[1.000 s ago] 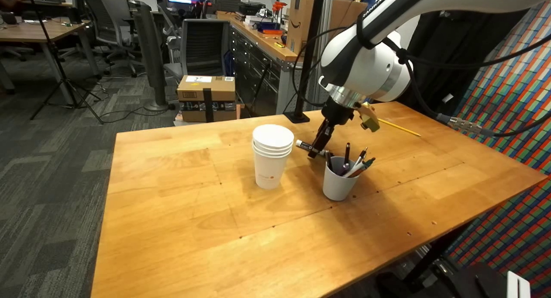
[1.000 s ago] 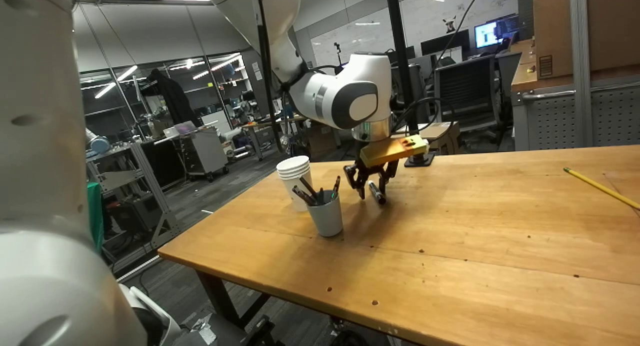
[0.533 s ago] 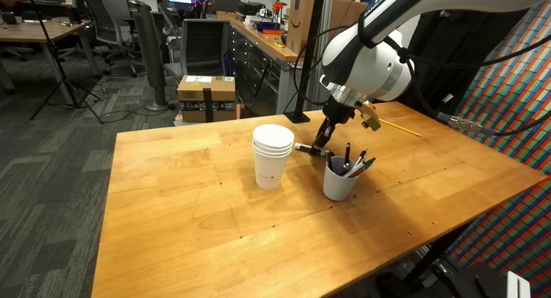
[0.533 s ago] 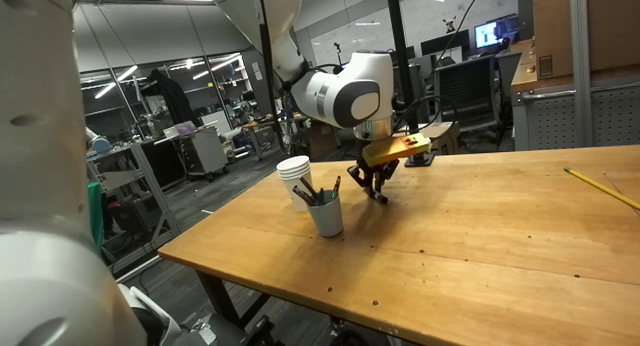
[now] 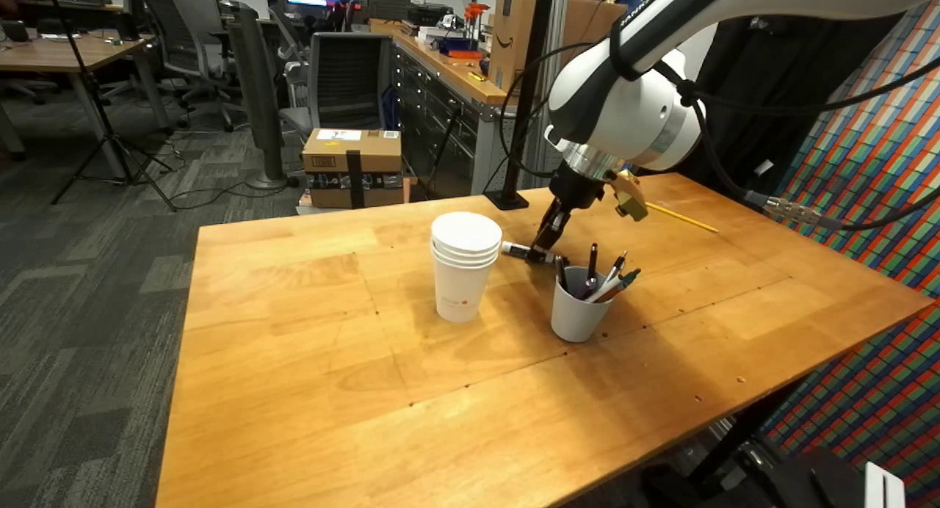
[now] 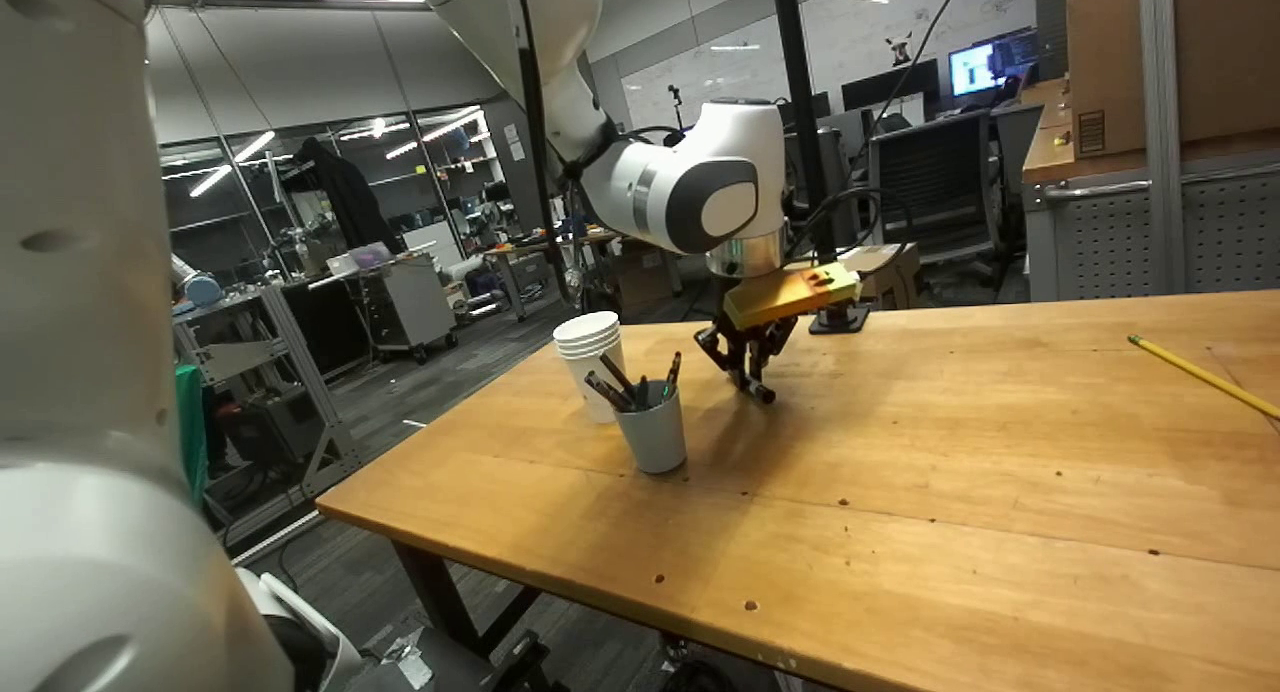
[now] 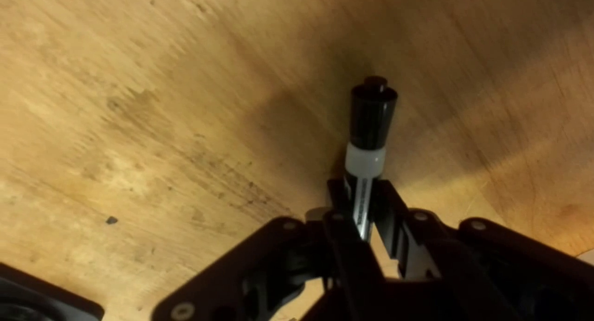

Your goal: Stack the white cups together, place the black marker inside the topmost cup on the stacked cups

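The white cups (image 5: 461,288) stand upright in one nested stack on the table, with several rims showing; the stack also shows in an exterior view (image 6: 588,362). The topmost cup (image 5: 466,233) has its rim upward. The black marker (image 7: 372,119) has a dark cap and a white band. My gripper (image 7: 360,191) is shut on its middle; the near part of the marker is hidden by the fingers. In both exterior views the gripper (image 5: 540,251) (image 6: 748,380) holds the marker (image 5: 516,251) (image 6: 764,395) roughly level, at or just above the table, beside the stack.
A pale cup of dark pens (image 5: 576,321) stands close to the gripper and the stack, also in an exterior view (image 6: 655,440). A yellow pencil (image 5: 683,218) (image 6: 1205,375) lies on the table. A black post base (image 5: 507,200) stands at the table's edge.
The gripper has closed from open onto the marker, and the marker has turned slightly. In the last half second the marker has risen very slightly. The cups have not moved.
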Action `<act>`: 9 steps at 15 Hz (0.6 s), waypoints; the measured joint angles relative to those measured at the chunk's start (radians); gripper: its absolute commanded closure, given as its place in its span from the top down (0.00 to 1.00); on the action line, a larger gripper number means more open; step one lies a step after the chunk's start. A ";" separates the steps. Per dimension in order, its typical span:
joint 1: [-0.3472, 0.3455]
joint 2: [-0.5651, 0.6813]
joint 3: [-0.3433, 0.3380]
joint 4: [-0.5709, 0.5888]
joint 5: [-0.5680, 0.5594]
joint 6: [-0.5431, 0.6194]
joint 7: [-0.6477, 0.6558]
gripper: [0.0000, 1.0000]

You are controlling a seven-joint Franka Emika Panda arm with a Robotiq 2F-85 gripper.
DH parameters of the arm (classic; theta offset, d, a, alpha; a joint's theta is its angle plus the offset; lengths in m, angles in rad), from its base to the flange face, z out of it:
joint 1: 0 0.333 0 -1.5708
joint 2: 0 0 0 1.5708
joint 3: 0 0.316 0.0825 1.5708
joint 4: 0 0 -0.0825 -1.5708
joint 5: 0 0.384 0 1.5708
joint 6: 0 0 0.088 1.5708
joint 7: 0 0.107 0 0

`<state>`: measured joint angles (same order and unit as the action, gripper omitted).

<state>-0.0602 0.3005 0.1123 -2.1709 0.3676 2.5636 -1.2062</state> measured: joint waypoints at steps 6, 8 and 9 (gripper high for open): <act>0.013 -0.024 0.028 0.055 -0.011 0.001 0.061 0.09; 0.027 -0.046 0.033 0.064 -0.018 0.001 0.106 0.09; 0.034 -0.058 0.036 0.068 -0.023 0.001 0.134 0.09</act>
<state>-0.0259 0.2424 0.1485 -2.1032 0.3445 2.5641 -1.0724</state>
